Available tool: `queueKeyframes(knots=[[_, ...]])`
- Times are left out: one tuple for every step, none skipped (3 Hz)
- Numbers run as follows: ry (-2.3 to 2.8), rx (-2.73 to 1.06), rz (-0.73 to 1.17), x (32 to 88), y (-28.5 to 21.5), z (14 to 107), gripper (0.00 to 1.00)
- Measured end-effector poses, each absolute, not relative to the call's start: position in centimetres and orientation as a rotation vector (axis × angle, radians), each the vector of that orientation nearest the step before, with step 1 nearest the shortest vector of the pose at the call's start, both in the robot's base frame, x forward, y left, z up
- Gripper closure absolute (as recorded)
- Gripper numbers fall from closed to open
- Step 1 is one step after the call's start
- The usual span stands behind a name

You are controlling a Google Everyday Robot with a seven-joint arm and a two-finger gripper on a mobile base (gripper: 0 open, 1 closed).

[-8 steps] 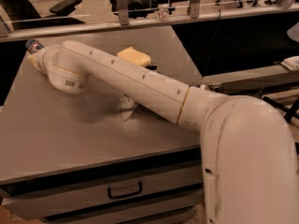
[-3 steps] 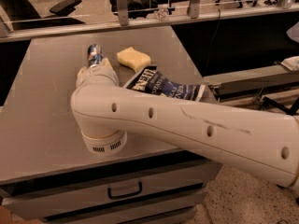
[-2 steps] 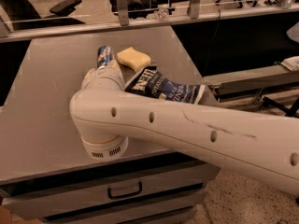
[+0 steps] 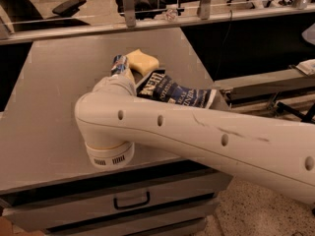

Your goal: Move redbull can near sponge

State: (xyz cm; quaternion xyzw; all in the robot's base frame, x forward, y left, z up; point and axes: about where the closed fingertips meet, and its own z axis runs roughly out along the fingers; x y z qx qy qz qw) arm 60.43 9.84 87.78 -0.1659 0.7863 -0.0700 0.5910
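Over the far middle of the grey table, at the end of the white arm: gripper, opening around the redbull can. Can poking out past the gripper's tip, tilted, blue and silver side showing, one tan finger beside its right side. Contact between the can's base and the tabletop: cannot tell, hidden behind the wrist. Just right of the gripper and very near the can: sponge, pale yellow, lying flat, wavy edge toward the camera. Touching or a thin gap between can and sponge: cannot tell. Right of the gripper and nearer the camera than the sponge: dark blue chip bag, lying flat, white lettering up, left end right against the sponge's near edge, near side hidden by the arm. Behind the gripper, toward the camera: round elbow joint hanging over the table's front edge, above a drawer with a metal handle. Far beyond the gripper, past a railing: black office chair on the floor.
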Motion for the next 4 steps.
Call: queueKeyframes(knots=[[1.86, -0.393, -0.155, 60.6, 10.0, 86.7, 0.39], [1.879, -0.405, -0.145, 60.6, 10.5, 85.8, 0.18], [1.886, -0.41, -0.138, 60.6, 11.1, 85.2, 0.0], [1.866, -0.388, -0.128, 60.6, 11.3, 85.7, 0.0]])
